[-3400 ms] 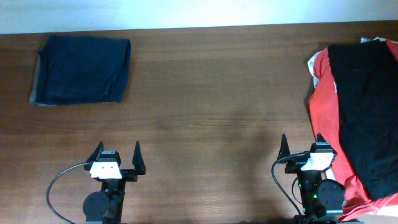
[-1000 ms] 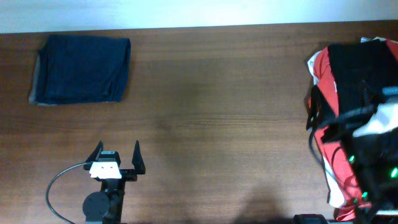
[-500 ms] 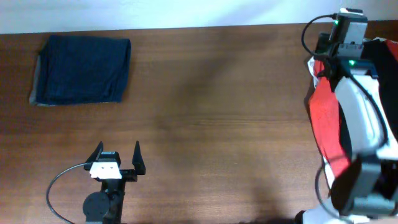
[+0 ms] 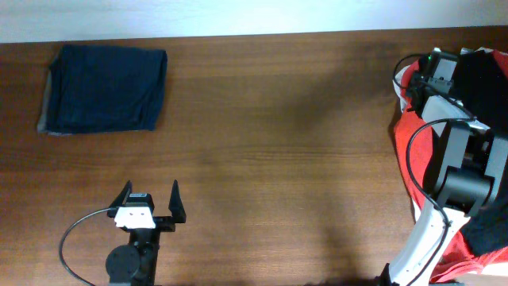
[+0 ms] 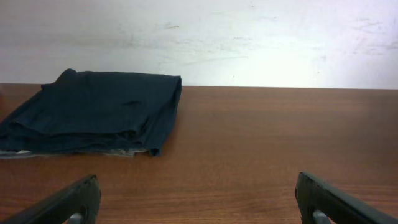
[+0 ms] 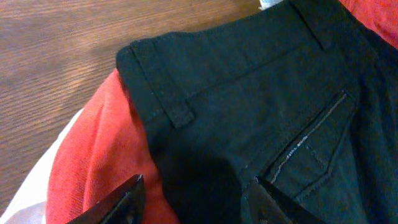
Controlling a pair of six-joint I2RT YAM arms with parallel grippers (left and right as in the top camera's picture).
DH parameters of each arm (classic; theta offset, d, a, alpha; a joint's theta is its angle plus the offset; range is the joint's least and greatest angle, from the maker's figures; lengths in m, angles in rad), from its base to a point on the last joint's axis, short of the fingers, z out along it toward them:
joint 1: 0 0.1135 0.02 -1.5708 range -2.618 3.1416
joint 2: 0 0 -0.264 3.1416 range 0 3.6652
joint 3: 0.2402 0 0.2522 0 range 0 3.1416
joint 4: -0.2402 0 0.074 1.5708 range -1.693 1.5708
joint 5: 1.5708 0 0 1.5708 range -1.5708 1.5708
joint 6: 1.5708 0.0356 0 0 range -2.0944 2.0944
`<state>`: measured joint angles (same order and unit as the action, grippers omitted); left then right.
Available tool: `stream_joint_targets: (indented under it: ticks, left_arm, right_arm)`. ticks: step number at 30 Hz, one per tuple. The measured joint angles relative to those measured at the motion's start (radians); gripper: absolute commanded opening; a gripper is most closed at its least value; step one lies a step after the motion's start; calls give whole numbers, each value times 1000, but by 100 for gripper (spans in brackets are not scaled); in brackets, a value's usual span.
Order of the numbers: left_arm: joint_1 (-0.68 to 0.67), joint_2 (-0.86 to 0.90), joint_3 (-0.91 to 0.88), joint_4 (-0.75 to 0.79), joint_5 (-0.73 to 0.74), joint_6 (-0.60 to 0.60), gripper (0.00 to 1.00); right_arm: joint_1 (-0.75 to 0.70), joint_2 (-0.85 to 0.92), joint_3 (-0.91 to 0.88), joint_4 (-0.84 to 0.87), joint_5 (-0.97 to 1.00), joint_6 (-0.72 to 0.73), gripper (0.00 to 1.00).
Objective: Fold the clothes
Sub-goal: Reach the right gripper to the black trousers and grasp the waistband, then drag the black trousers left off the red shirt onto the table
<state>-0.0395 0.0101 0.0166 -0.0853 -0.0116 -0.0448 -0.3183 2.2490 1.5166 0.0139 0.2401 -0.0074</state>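
The right gripper [image 6: 199, 202] hangs about half open, holding nothing, with the black pants [image 6: 261, 93] right under it on a red shirt [image 6: 93, 155]. The pants look soft and floppy but thick and a bit heavy, so the strong waistband [image 6: 180, 112] just ahead of that gripper seems best to pinch. The left gripper [image 5: 202, 205] is open too.
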Motion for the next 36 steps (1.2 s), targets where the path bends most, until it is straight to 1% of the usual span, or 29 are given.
stream_joint_targets:
  ticks: [4, 6, 7, 9, 10, 11, 12, 13, 14, 15, 17, 19, 20, 21, 24, 25, 26, 27, 28, 33, 36]
  left_arm:
    - [0, 0, 0, 0, 0, 0, 99]
    - [0, 0, 0, 0, 0, 0, 99]
    - [0, 0, 0, 0, 0, 0, 99]
    - [0, 0, 0, 0, 0, 0, 99]
    - [0, 0, 0, 0, 0, 0, 99]
    - [0, 0, 0, 0, 0, 0, 99]
    - [0, 0, 0, 0, 0, 0, 99]
    - [0, 0, 0, 0, 0, 0, 99]
    - [0, 0, 0, 0, 0, 0, 99]
    - [0, 0, 0, 0, 0, 0, 99]
    - [0, 0, 0, 0, 0, 0, 100]
    - [0, 0, 0, 0, 0, 0, 99]
    - [0, 0, 0, 1, 0, 0, 99]
    - [0, 0, 0, 0, 0, 0, 99]
    - [0, 0, 0, 0, 0, 0, 99]
    - [0, 0, 0, 0, 0, 0, 99]
    - [0, 0, 0, 0, 0, 0, 99]
    - [0, 0, 0, 0, 0, 0, 99]
    - [0, 0, 0, 0, 0, 0, 99]
    - [0, 0, 0, 0, 0, 0, 99]
    - [0, 0, 0, 0, 0, 0, 99]
  right_arm:
    - [-2, 6, 0, 13, -52, -50, 62]
    - [-11, 46, 0, 18, -61, -58, 68]
    - [-14, 51, 0, 34, -66, -60, 70]
    - [-21, 51, 2, 63, -67, -69, 78]
    - [-21, 51, 10, 57, -67, -69, 79]
    - [-21, 51, 42, 33, -70, -71, 80]
    - [-22, 51, 95, -44, -87, -71, 85]
    - [-22, 46, 132, -78, -104, -71, 85]
    - [-23, 43, 192, -170, -137, -72, 85]
    - [-23, 34, 259, -212, -173, -71, 84]
    - [-23, 18, 278, -215, -192, -72, 81]
    - [-24, 30, 279, -178, -198, -71, 79]
    - [-23, 53, 280, -146, -201, -71, 75]
    - [-23, 90, 283, -106, -202, -71, 73]
    - [-23, 170, 282, -82, -205, -70, 73]
    - [-23, 178, 282, -75, -205, -71, 59]
    - [-23, 178, 282, -67, -205, -71, 50]
    - [-23, 178, 283, -63, -205, -71, 10]
    - [-23, 178, 282, -61, -205, -70, 4]
    - [-26, 175, 283, -65, -205, -27, 4]
    - [-43, 118, 283, -88, -204, -21, 4]
